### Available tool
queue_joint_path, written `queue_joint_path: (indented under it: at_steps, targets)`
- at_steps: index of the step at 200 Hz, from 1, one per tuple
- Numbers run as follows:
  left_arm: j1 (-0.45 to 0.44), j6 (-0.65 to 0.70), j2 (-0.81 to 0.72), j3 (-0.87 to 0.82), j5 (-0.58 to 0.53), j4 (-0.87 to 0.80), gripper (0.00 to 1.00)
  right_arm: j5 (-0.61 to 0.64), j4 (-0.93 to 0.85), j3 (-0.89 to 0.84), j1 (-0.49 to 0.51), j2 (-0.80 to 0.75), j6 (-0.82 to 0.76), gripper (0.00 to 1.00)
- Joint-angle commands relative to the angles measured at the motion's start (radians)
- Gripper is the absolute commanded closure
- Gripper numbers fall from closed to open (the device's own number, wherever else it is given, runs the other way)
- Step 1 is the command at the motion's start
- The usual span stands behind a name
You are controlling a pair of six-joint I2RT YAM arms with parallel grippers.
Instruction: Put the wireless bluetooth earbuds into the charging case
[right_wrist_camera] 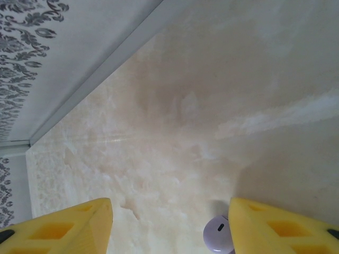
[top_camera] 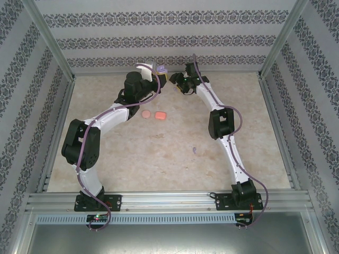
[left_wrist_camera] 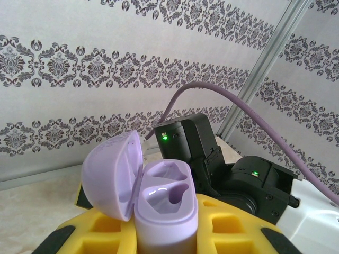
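Right wrist view: purple earbud on table by far edge, between wide-open, empty fingers of right gripper; left gripper clamps lid-up charging case just beside.

The pale, marbled bench has a round pink thing and a squarer pink thing side by side, at 11 o'clock from its middle. A tiny purple earbud lies at 5 o'clock. A second purple earbud lies near the wall.
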Motion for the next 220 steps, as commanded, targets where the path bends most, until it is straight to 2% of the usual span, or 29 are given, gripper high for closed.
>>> queue_joint_path:
  at_steps: [1, 130, 187, 220]
  targets:
    - [0.006, -0.018, -0.050, -0.012, 0.017, 0.036, 1.00, -0.038, -0.097, 0.016, 0.026, 0.019, -0.046, 0.40]
    - [0.006, -0.035, -0.109, -0.061, 0.013, 0.041, 1.00, 0.005, -0.179, -0.145, 0.102, -0.107, -0.202, 0.41]
    - [0.005, -0.039, -0.143, -0.085, 0.010, 0.041, 1.00, 0.058, -0.178, -0.302, 0.150, -0.215, -0.262, 0.42]
    - [0.006, -0.044, -0.156, -0.099, 0.009, 0.042, 1.00, 0.140, -0.191, -0.363, 0.177, -0.276, -0.306, 0.41]
